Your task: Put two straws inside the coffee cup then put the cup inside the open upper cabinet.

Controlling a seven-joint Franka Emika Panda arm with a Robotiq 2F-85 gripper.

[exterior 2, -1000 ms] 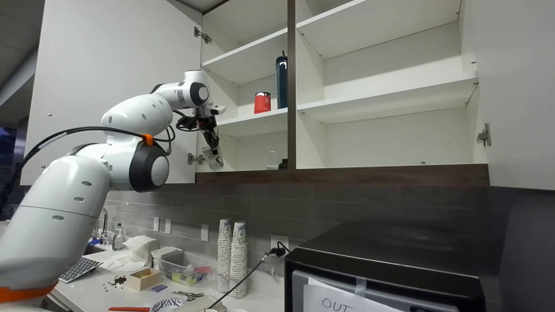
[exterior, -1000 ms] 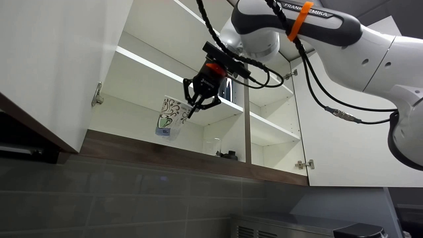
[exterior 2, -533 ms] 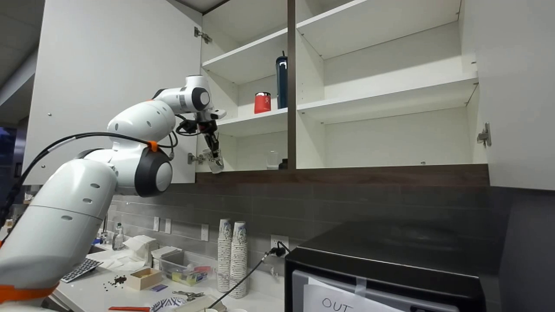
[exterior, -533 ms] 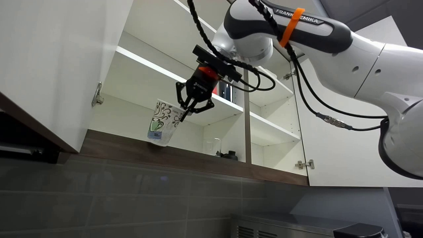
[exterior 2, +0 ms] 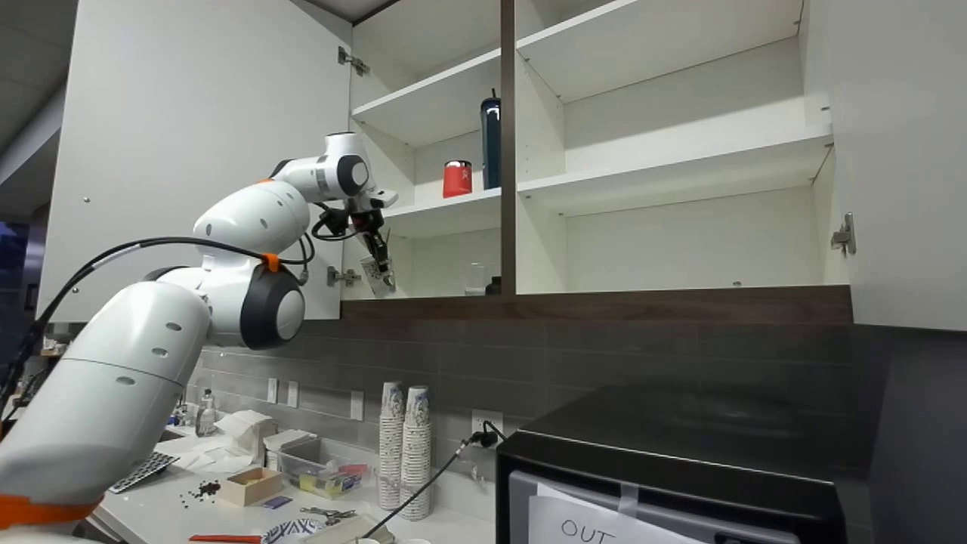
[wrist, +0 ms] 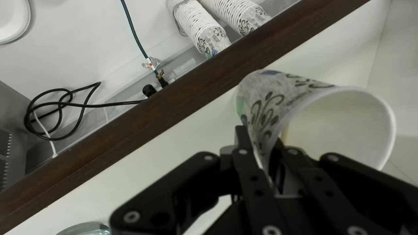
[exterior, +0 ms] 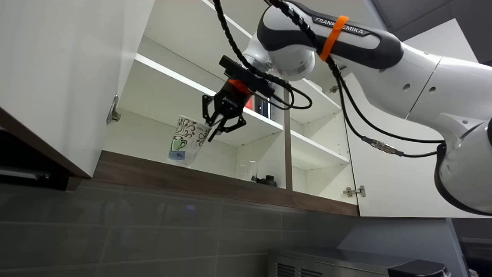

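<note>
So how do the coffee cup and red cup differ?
Look: the coffee cup is white with printed swirls; the red cup is red with a pale mark.
Shape: the coffee cup tapers toward its base; the red cup looks straight-sided.
Pose: the coffee cup tilts, its wall between the parted jaws of the gripper; the red cup stands upright on a shelf.
Both are taller than wide.

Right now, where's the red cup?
In an exterior view, the red cup stands on a shelf inside the upper cabinet, left of the brown post and just left of the dark blue bottle.
</note>
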